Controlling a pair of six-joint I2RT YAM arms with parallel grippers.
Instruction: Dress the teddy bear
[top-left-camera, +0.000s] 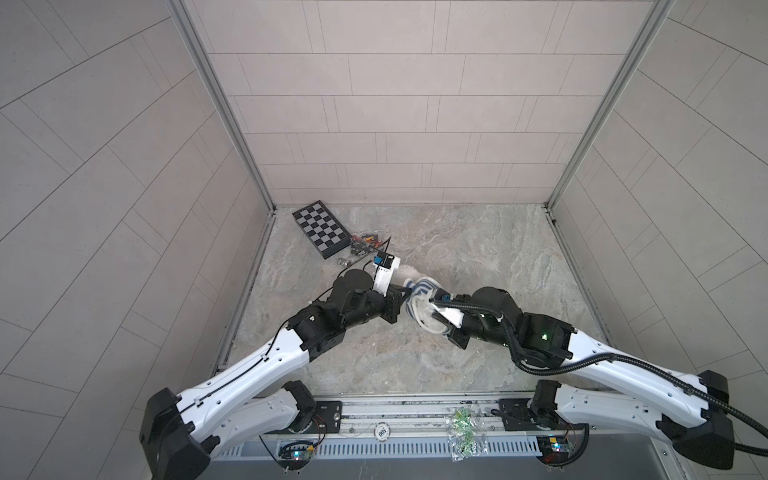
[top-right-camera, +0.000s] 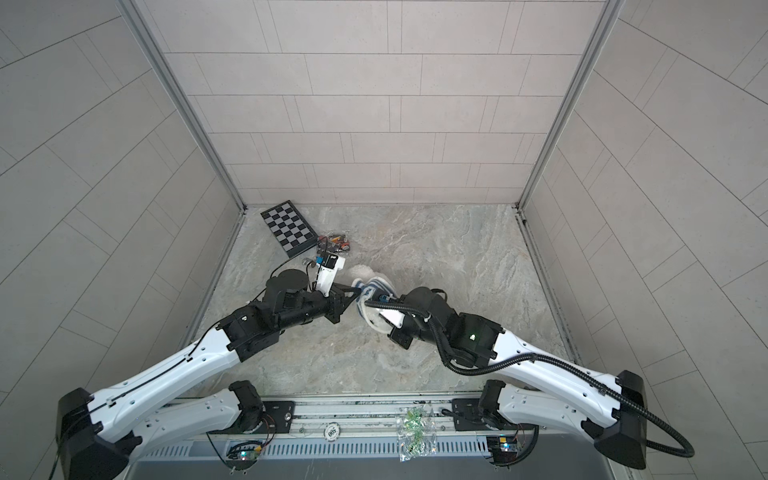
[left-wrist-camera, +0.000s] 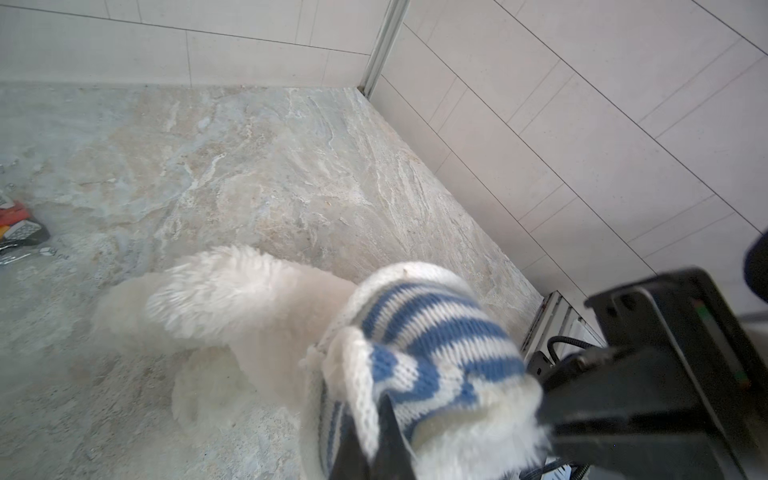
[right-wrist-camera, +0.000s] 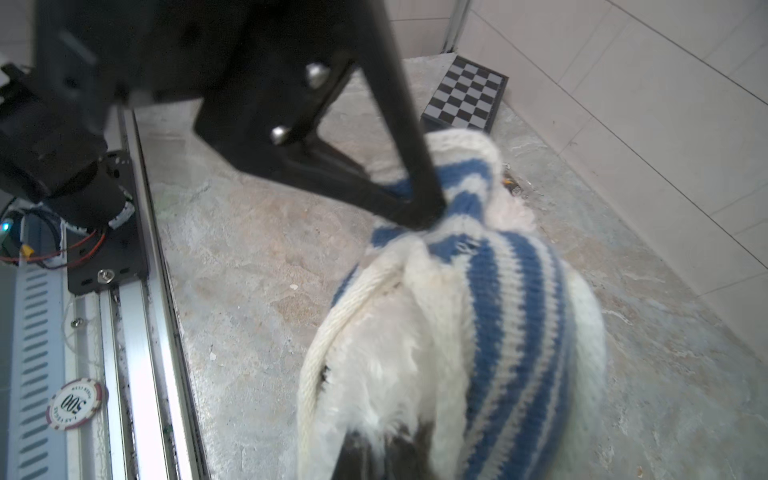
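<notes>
**Marble-patterned worktop** (top-left-camera: 478, 249), centre: teddy bear (left-wrist-camera: 232, 291) lying between both arms, its body partly inside a blue-and-white striped shirt (right-wrist-camera: 511, 324). Left gripper (right-wrist-camera: 428, 216): jaws pressed together, pinching a bunched fold of the knit. Right gripper (right-wrist-camera: 384, 446): jaws closed on white fur beside the ribbed hem; whether knit is also caught cannot be told. The bear likely handles as light, soft and compressible, with slippery fur. The stretchy hem or a stubby limb probably offers firmer purchase than the rounded body.
</notes>
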